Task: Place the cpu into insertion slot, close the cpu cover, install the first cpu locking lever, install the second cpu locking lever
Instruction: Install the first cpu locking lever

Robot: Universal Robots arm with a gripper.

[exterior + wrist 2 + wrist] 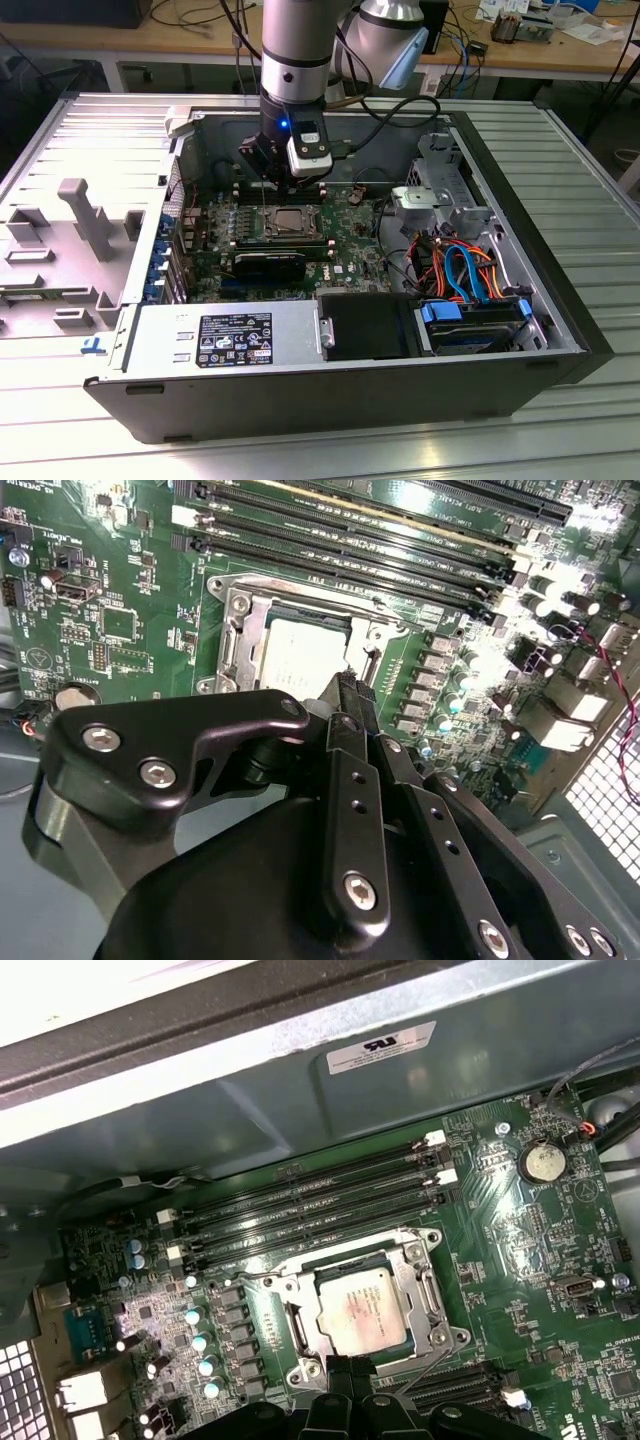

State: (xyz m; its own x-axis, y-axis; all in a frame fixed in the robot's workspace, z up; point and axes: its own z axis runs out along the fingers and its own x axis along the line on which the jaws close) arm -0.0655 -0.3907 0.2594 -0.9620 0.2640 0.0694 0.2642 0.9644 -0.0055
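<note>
The cpu lies flat in the insertion slot, its silver-grey top showing through the window of the cpu cover, which lies down over it. In the second wrist view the cpu sits just beyond my gripper. My gripper is shut, its fingers pressed together with nothing visible between them, at the socket's near edge. A thin wire locking lever slants away from the socket corner beside the fingertips. In the exterior view the gripper hangs just above the socket.
Long memory slots run beside the socket. A coin battery sits further along the board. The case wall rises close behind. A black card, a power supply and a drive cage with cables fill the case.
</note>
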